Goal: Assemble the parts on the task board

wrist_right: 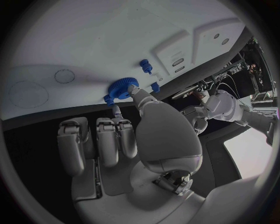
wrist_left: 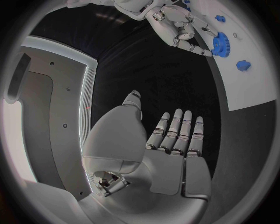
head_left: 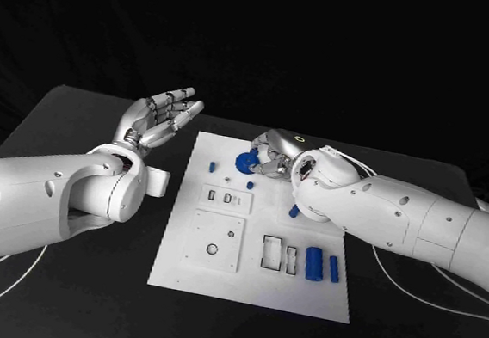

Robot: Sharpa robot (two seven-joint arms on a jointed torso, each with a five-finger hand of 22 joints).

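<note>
On the desk [head_left: 77, 116], the task board [head_left: 254, 285] carries a blue gear [head_left: 247, 162] near its far edge, where the right hand [head_left: 283, 152] pinches it with its fingers [wrist_right: 135, 93]. A slack pinch could tip the gear off its seat. The left hand [head_left: 158, 120], fingers spread and empty beside the board, cannot steady it.

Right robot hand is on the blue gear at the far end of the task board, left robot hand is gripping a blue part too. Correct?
Not quite. The right robot hand is at the blue gear on the far end of the task board, but the left robot hand holds nothing: it is raised beside the board with fingers spread. The head view and left wrist view show this.
</note>
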